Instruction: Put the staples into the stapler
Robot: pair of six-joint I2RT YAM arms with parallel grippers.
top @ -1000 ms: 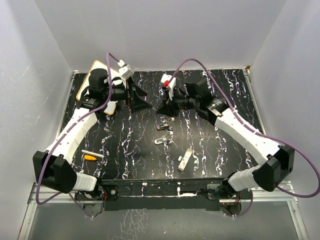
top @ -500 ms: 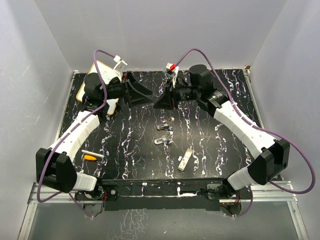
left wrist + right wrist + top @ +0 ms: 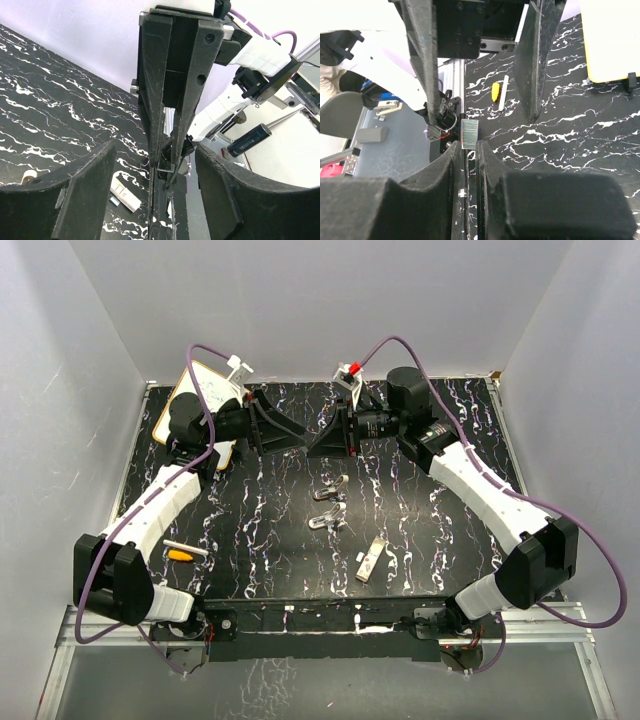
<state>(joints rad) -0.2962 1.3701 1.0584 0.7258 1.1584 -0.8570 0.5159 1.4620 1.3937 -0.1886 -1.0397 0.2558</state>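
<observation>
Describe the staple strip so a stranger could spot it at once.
Find the far middle of the black marbled table. Above it, the right end effector pinches the staple strip, a small ribbed silvery block. The other metal pieces lie on the table.

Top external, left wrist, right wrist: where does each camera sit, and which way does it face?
Top external: above and behind, looking down at the table; left arm, right arm show.
Left wrist: faces the right gripper; left fingers below.
Right wrist: faces the left gripper; right fingers pinch the staples.
Shared: top and right wrist show the orange stick.
</observation>
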